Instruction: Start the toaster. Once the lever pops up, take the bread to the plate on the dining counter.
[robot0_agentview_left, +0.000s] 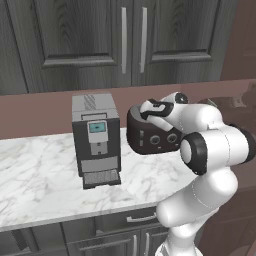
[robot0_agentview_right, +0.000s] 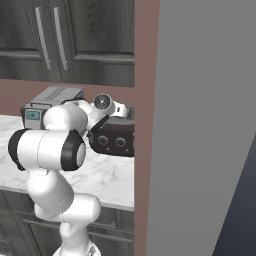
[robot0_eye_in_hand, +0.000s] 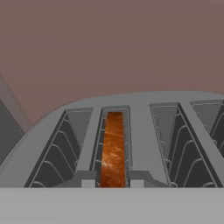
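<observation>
Setting: home kitchen, rendered. Evidence: white grey-veined marble surface (robot0_agentview_left: 45, 165) across the lower left, dark wood cabinet doors (robot0_agentview_left: 80, 35) with bar handles along the top, grey coffee machine (robot0_agentview_left: 95, 140) and dark toaster (robot0_agentview_left: 150, 140) mid-frame against a reddish-brown backsplash (robot0_agentview_left: 35, 115).

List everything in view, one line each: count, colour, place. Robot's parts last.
toaster: one, dark brown-black, on the worktop against the back wall, right of the coffee machine.
bread: one slice, orange-brown, standing in a toaster slot.
coffee machine: one, grey, on the worktop left of the toaster.
worktop: one, white grey-veined marble, over dark cabinets.
upper cabinets: dark grey wood, long silver handles, above the backsplash.
gripper: one, open, fingers straddling the bread over the toaster top.
</observation>
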